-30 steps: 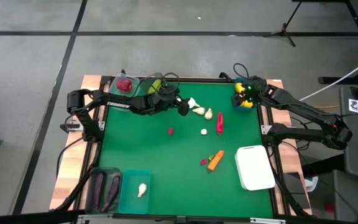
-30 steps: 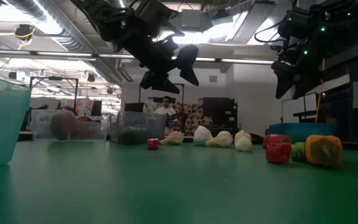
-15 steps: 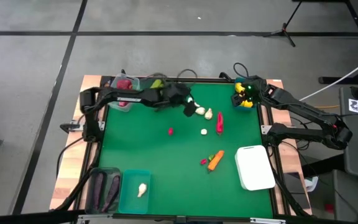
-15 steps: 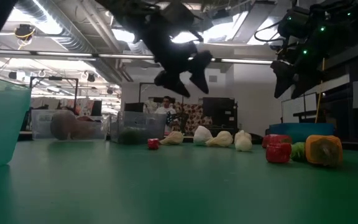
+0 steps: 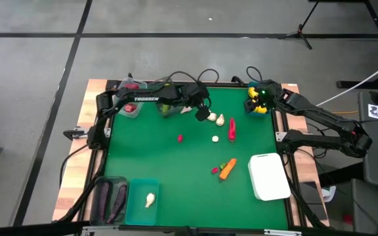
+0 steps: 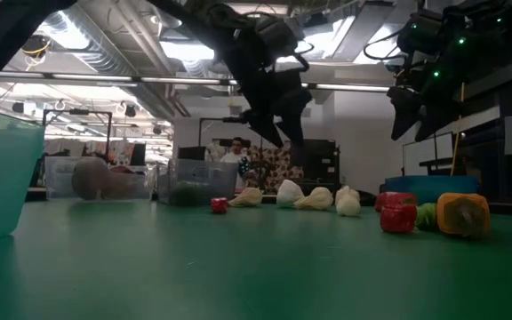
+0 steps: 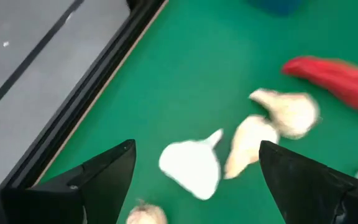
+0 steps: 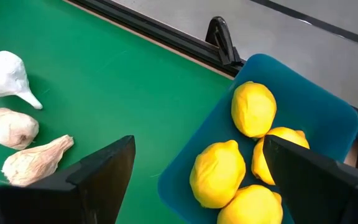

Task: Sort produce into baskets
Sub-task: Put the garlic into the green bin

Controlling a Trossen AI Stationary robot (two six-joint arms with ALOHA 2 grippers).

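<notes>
Four white garlic bulbs (image 5: 213, 118) lie in a cluster on the green mat near its far edge, beside a red pepper (image 5: 232, 129). My left gripper (image 5: 201, 109) hangs open just above and to the left of the cluster; its wrist view shows the bulbs (image 7: 191, 167) between and beyond the fingers, untouched. My right gripper (image 5: 260, 98) waits open over the blue basket (image 8: 316, 106) of yellow lemons (image 8: 219, 173) at the far right. A carrot (image 5: 227, 169), a small red fruit (image 5: 180, 137) and another garlic (image 5: 215, 138) lie loose mid-mat.
Two clear baskets (image 5: 131, 105) with a red fruit and a green vegetable stand at the far left. A dark basket of eggplants (image 5: 108, 200) and a teal one holding a garlic (image 5: 149, 200) sit near left. A white tray (image 5: 269, 176) lies near right.
My left gripper has travelled along the far edge toward the table's right, from beside the clear baskets to the garlic cluster, rolling its wrist as it went. Its fingers stay open. No produce has moved.
</notes>
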